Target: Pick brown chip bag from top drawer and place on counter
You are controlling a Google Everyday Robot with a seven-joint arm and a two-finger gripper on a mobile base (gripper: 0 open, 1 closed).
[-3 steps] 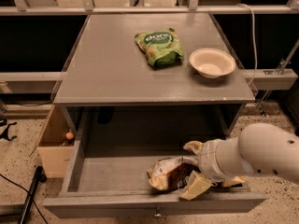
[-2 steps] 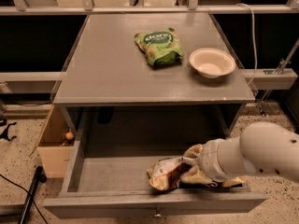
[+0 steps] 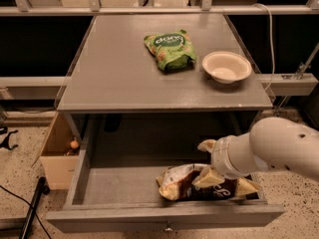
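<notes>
The brown chip bag [image 3: 182, 185] lies crumpled at the front right of the open top drawer [image 3: 124, 183], dark brown with cream-yellow ends. My gripper [image 3: 207, 162] reaches in from the right on its white arm and sits right at the bag's upper right part, partly covering it. The bag's right end runs under the arm. The grey counter [image 3: 114, 68] is above the drawer, and the drawer's front panel [image 3: 164, 218] is at the bottom of the view.
A green bag [image 3: 169, 50] and a cream bowl [image 3: 227, 66] sit on the counter's back right. A tan cardboard box [image 3: 57, 153] stands on the floor left of the drawer. A dark pole [image 3: 30, 208] leans at the lower left.
The gripper has shifted slightly up and back over the bag. More of the bag shows, and its right end is about where it was.
</notes>
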